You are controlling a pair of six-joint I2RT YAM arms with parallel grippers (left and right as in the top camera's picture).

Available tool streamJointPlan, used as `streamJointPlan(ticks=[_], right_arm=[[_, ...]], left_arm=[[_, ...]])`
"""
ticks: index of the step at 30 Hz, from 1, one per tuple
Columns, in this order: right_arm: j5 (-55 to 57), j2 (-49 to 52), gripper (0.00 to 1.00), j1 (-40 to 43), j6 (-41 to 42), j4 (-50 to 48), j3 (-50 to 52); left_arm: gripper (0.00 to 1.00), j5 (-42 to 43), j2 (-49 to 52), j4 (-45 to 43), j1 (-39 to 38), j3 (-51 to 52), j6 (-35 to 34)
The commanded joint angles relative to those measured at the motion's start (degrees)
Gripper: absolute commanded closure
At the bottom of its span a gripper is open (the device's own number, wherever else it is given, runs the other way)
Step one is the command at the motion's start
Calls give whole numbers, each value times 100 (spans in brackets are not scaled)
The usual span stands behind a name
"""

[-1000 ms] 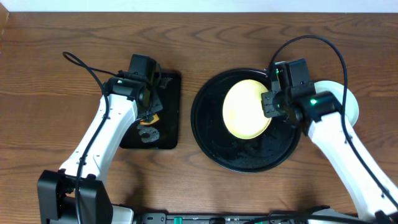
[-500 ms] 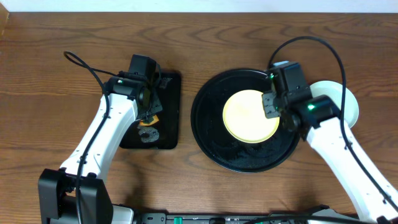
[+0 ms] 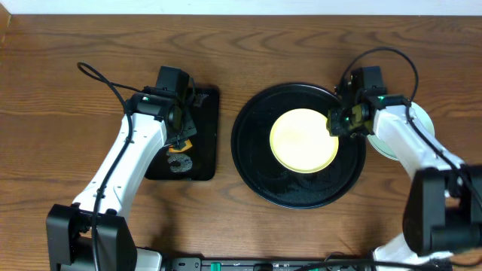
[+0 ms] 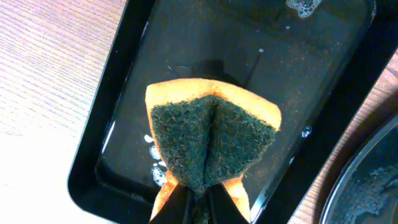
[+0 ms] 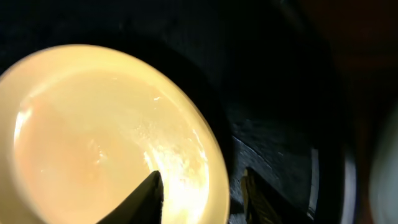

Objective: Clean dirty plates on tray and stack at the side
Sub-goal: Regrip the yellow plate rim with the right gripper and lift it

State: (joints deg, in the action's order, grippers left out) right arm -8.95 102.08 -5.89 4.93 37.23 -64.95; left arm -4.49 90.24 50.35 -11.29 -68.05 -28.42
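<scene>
Left pincer (image 4: 196, 196): clenched on a sponge (image 4: 211, 134) at the bottom edge of the left wrist view. The sponge is orange with a dark green scouring face turned toward the camera. It is pinched so that it folds along its middle. It hangs over the rectangular black tray (image 4: 298, 68). Whether it touches the tray floor cannot be told. White foam (image 4: 303, 7) sits at the top edge of that view, and a few more flecks lie at lower left of the sponge. Wood-grain bench (image 4: 50, 74) fills the left of the frame.

Right pincer (image 5: 202, 196): released, jaws apart. One of the fingers (image 5: 144, 198) stands over the pale yellow plate (image 5: 93, 137). The other stands over the round black tray (image 5: 273, 87), so the plate's right-hand rim lies between them. Contact with the rim cannot be confirmed.

The yellow plate lies flat inside the round tray, a little right of the tray's centre in the overhead view. Its face is glossy, and no smear can be made out on it. The round tray sits in the middle right of the overhead frame. It is just beside the rectangular tray but apart from it.

A pale blue-mint plate (image 3: 426, 124) rests on the bench just beside the round tray's right rim, partly hidden under the right arm. Whether it is one plate or two stacked cannot be told.
</scene>
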Motion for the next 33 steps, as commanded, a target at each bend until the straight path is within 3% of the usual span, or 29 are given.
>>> streamJointPlan(ticks=[1,6,11,20,25,33], right_arm=[[-326,317,63,90,-118,-85,-2],[-337,623,71,98,-116,-151,-2],[-557,675,99,98,-120,-127,-2],[-1749,385,99,109,-378,-284,-4],[-1692,-157,99,109,-544,-365,-4],[-667,-1174,99,44,-796,-334,-2]], left_arm=[[92,-72,44,15,31,50,55],[92,-72,44,15,31,50,55],[92,-70,44,15,28,50,55],[92,-70,44,17,28,50,55],[92,-70,44,17,28,50,55],[92,-70,44,15,28,50,55]])
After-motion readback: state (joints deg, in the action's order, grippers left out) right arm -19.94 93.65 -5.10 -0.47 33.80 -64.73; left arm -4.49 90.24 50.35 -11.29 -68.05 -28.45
